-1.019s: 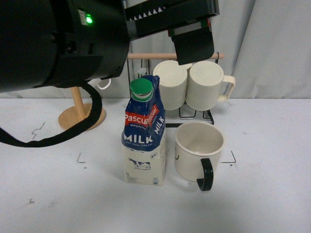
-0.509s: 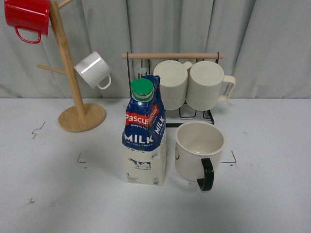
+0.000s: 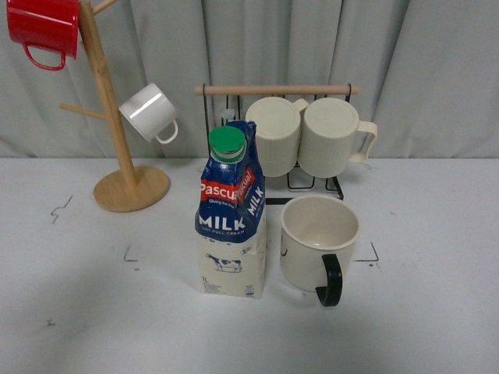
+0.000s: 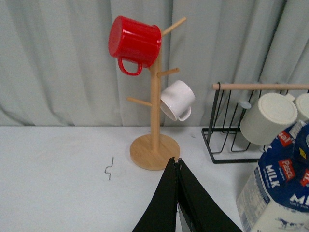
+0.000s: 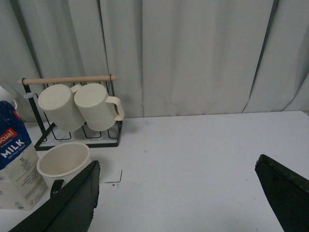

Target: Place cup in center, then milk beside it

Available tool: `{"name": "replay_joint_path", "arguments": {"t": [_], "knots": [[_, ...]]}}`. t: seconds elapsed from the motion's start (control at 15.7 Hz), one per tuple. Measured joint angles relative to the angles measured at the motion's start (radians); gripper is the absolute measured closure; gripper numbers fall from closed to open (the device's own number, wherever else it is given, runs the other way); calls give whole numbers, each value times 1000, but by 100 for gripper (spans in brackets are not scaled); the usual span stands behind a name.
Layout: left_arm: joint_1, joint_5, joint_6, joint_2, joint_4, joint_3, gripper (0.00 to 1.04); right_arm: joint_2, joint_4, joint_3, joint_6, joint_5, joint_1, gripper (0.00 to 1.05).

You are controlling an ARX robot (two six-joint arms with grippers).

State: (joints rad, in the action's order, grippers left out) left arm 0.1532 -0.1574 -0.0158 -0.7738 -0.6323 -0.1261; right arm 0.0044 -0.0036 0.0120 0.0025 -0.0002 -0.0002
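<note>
The cream-white cup (image 3: 320, 240) with a black handle stands upright on the white tabletop, inside the black corner marks (image 3: 373, 255). The milk carton (image 3: 231, 213), dark blue top and green cap, stands upright just to its left, close but apart. Neither arm shows in the front view. In the left wrist view my left gripper (image 4: 176, 162) is shut and empty, above the table to the left of the carton (image 4: 277, 188). In the right wrist view my right gripper (image 5: 177, 181) is open and empty, to the right of the cup (image 5: 63, 163) and carton (image 5: 15, 164).
A black wire rack (image 3: 312, 183) with a wooden bar holds two ribbed cream mugs (image 3: 300, 136) behind the cup. A wooden mug tree (image 3: 117, 148) at the back left carries a red mug (image 3: 39, 27) and a small white mug (image 3: 148, 113). A grey curtain hangs behind.
One second ago a black arm filled the upper left of the front view; it has withdrawn out of that view. The carton and cup have not moved.
</note>
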Motion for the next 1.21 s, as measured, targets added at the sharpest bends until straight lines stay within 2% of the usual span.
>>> {"name": "replay_joint_path", "arguments": {"t": [0.13,0.19,0.25,0.38,0.76,1.15,1.21], "knots": [[-43,43,0,107,56,41,103,0,0,0,0,0,0,7],[-93,113,0,167,102,63,103,0,0,0,0,0,0,7],[-156,142,1,215,135,74,103,0,0,0,0,0,0,7],[-150,158,1,276,148,115,103,0,0,0,0,0,0,7],[-151,157,1,503,358,115,103,0,0,0,0,0,0,7],[-151,157,1,601,460,115,103,0,0,0,0,0,0,7],[-151,156,1,660,549,113,103,0,0,0,0,0,0,7]]}}
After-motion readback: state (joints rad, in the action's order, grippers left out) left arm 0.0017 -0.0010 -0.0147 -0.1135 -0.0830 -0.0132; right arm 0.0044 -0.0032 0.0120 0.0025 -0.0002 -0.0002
